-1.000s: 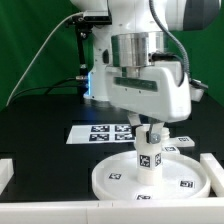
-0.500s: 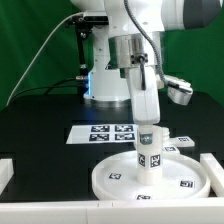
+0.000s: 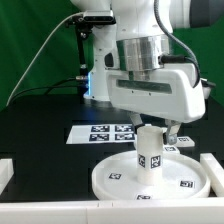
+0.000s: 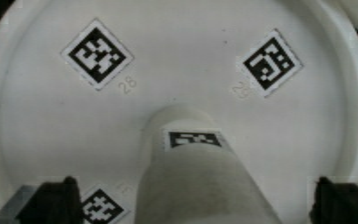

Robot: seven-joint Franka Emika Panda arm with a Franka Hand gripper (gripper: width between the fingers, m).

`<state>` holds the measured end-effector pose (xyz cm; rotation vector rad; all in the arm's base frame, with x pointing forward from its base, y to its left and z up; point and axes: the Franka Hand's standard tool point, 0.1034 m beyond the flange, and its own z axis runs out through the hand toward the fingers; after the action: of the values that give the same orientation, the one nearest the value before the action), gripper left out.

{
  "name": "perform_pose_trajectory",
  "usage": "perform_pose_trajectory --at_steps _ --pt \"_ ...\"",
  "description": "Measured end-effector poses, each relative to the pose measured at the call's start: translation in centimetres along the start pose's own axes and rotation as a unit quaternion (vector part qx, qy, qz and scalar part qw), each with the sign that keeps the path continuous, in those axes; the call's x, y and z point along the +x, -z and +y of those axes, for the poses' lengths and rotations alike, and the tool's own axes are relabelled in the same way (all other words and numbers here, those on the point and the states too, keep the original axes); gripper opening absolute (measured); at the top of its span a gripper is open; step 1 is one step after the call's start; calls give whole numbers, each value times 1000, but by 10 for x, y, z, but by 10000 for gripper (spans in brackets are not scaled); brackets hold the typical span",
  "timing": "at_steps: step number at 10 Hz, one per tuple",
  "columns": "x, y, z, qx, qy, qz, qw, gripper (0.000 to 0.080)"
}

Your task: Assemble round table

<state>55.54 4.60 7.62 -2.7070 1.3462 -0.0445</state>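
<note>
The large white round disc (image 3: 108, 178) lies flat at the front of the black table. The short white post (image 3: 150, 160) stands upright on its middle, a tag on its side. My gripper (image 3: 152, 138) hangs straight above the post, with its fingers coming down over the post's top. In the wrist view the post (image 4: 194, 165) rises between the two dark fingers (image 4: 60, 197), with a gap on each side, so my gripper (image 4: 197, 198) is open. The disc (image 4: 176, 75) fills that view. A white tagged part (image 3: 182, 146), probably the cross-shaped base, lies behind the disc and is partly hidden.
The marker board (image 3: 100, 130) lies on the table behind the disc. White border rails run along the exterior view's left (image 3: 8, 168) and right (image 3: 213, 162). The arm's base (image 3: 100, 80) stands at the back.
The wrist has turned about its vertical axis, from broadside to edge-on and back to broadside. The post has turned about its upright axis; the disc has not moved.
</note>
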Motion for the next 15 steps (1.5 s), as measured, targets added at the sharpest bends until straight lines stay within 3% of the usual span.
perform_pose_trajectory --at_steps 3,5,9,13,15 --pt "0 0 0 0 110 0 994 649" --pt "2 1 -1 -1 313 1 950 649" --pt "4 1 1 -7 426 2 905 649" --pt "11 2 -1 -38 669 23 742 649" --pt "12 2 0 -38 661 26 749 649"
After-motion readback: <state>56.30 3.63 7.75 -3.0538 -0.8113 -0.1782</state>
